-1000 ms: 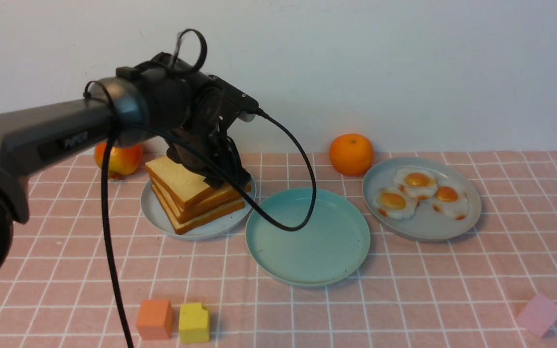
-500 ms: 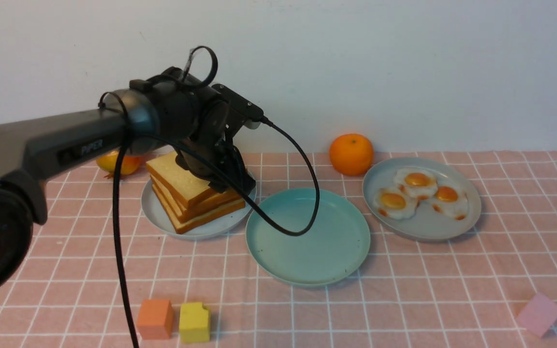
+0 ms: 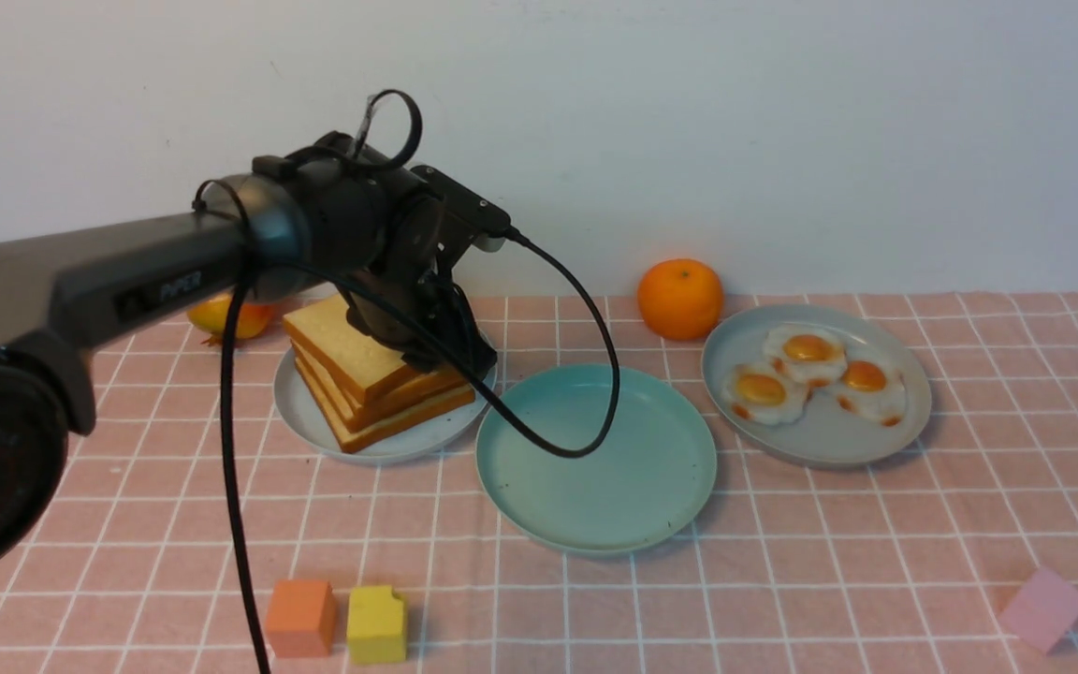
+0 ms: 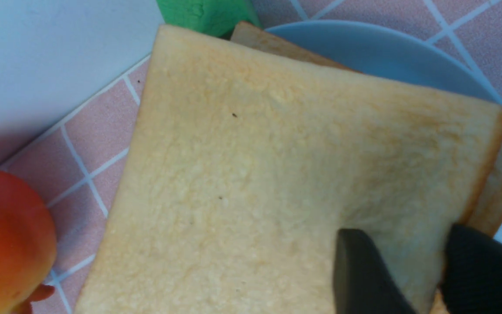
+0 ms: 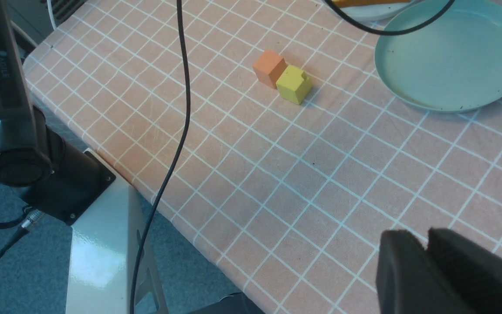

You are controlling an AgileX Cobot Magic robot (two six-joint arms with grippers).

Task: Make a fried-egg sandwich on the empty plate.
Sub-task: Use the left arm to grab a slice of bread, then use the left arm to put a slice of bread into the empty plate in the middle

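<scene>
Squarely in the middle of the surface, on its pink checked cloth, sits the empty plate, mint-green, round and shallow, its floor bare. No fried-egg sandwich is assembled yet; its parts lie on the two grey-blue plates on either side.

Just to the left, almost rim to rim with the green one, the toast plate carries the toast stack, several square golden slices with brown crusts, fanned a little askew. The left hand is down at the stack's far right corner. In the left wrist view its fingers stand apart across the edge of the top slice, one over the face and one past the crust. Whether they already pinch it cannot be told. A black cable loops from that wrist over the green plate's far-left part.

To the right, the egg plate holds three fried eggs, white with orange yolks, overlapping one another.

An orange rests by the wall between the green plate and the egg plate. A red-yellow fruit sits behind the left arm, near the toast. A green block shows just past the toast plate.

Nearer the robot, an orange cube and a yellow cube sit side by side. A pink cube lies well apart at the right.

The right hand hangs over the near edge of the surface, closed, fingers pressed together.
</scene>
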